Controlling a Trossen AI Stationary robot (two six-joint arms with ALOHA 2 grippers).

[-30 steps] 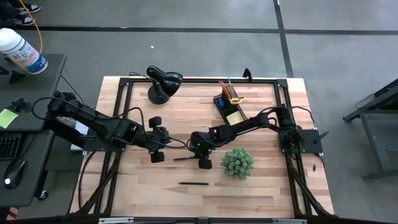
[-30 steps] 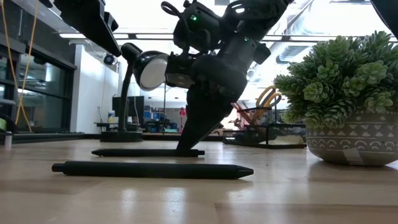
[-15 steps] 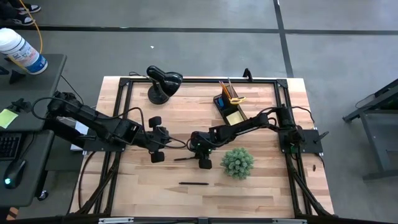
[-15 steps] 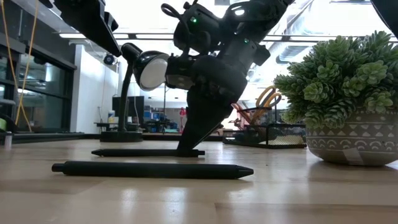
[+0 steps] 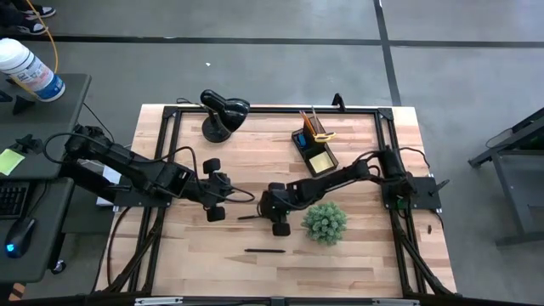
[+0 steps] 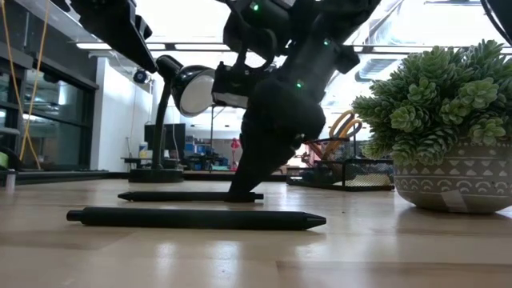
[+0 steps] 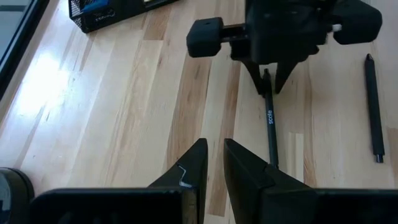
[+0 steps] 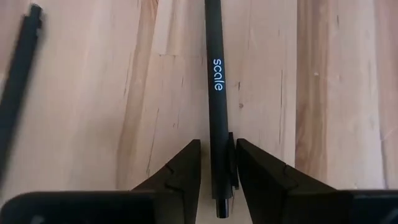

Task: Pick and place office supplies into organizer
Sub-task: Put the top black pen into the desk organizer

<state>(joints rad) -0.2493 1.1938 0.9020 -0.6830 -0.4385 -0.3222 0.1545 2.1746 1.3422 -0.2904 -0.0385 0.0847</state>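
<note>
Lying nearest the low camera is a slim matte black pen (image 6: 196, 218), flat on the pale, grained wooden table (image 5: 365, 255) and well apart from both arms. Just beyond it lies a second black pen (image 8: 216, 93), a smooth round barrel printed with the word "scale" in light letters. The right gripper (image 8: 217, 163) is lowered over one end of this pen with a dark wedge-shaped finger (image 8: 180, 171) on either side; the fingers are a little spread, with slivers of wood showing between each finger and the barrel, so they straddle the pen without pinching it. The pen lies flat on the wood.

Beside it stands a round, spiky green plant (image 5: 325, 221) in a pale pot patterned with triangles. The left gripper (image 7: 213, 163) hovers above the table near the pen's other end, its two tapered fingers nearly together with only a narrow gap and nothing between them.

Farther back sits the black wire-mesh organizer (image 5: 313, 146), rectangular, holding a square yellow sticky-note pad (image 5: 320, 160) in its low tray and orange pencils (image 5: 318, 127) with yellow-handled scissors (image 6: 345, 125) in its upright part. A black domed desk lamp (image 5: 223, 113) stands at the far left of the table.
</note>
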